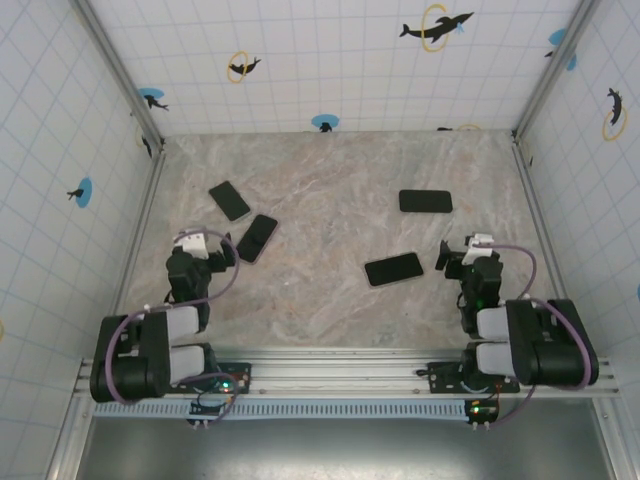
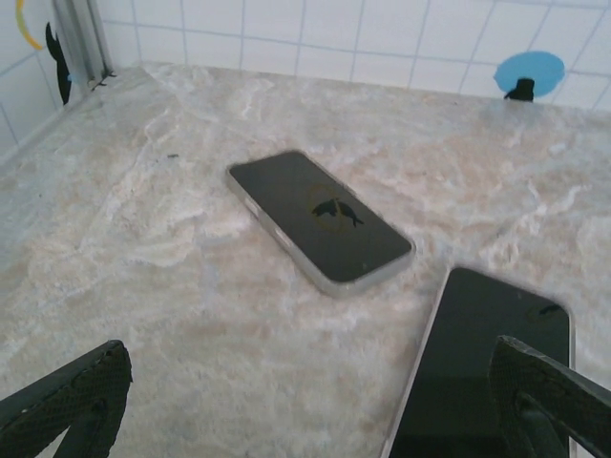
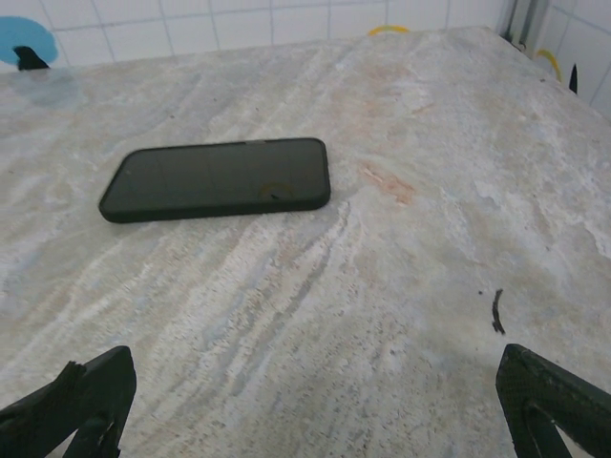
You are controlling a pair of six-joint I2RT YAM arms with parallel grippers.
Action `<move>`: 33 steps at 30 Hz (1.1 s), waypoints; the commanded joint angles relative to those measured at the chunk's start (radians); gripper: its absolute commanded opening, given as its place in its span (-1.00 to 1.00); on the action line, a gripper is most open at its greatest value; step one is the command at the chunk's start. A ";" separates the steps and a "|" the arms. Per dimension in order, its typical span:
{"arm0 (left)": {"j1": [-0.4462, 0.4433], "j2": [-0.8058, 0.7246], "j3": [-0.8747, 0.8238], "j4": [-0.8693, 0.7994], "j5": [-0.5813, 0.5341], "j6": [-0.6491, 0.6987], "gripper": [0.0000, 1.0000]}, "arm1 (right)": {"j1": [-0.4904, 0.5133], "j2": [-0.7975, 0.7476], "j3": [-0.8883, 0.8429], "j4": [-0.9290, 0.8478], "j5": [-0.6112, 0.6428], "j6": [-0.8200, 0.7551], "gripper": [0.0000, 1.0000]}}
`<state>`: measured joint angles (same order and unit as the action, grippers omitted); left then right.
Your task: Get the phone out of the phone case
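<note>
In the left wrist view, the black glossy slab with a pale edge (image 2: 487,363) at the lower right is running off the bottom edge, and one black finger of the left jaws is covering its near right corner. Both fingers of the left jaws are being cropped by the bottom edge. In the right wrist view, the right jaws are poking in at the two lower corners, cropped alike. There, a blue round sticker (image 3: 24,43) at the upper left is being cut by the left edge, and a small dark curved mark (image 3: 496,312) on the marble-patterned bench (image 3: 382,315) is showing too small to identify. In the top view, four dark flat rectangles (image 1: 393,269) are showing too small to tell phone from case.
</note>
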<state>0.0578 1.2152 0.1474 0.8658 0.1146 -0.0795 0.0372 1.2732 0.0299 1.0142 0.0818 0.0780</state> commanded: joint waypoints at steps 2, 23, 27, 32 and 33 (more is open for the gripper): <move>-0.003 -0.064 0.177 -0.360 -0.043 -0.125 0.96 | -0.002 -0.117 0.086 -0.212 -0.088 0.014 0.98; -0.069 0.334 0.783 -0.863 -0.137 -0.362 0.96 | 0.210 -0.070 0.637 -1.005 -0.359 0.027 0.98; -0.080 0.448 0.886 -0.907 -0.153 -0.401 0.96 | 0.258 -0.010 0.677 -0.995 -0.359 0.053 0.98; -0.112 0.575 1.018 -1.004 -0.233 -0.441 0.96 | 0.305 0.054 0.720 -0.995 -0.348 0.060 0.98; -0.118 0.599 1.041 -1.020 -0.251 -0.442 0.96 | 0.311 0.067 0.725 -0.993 -0.347 0.060 0.98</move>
<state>-0.0471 1.7729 1.1255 -0.0628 -0.0738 -0.4847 0.3313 1.3144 0.7029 0.0433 -0.2626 0.1249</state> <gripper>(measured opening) 0.979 0.991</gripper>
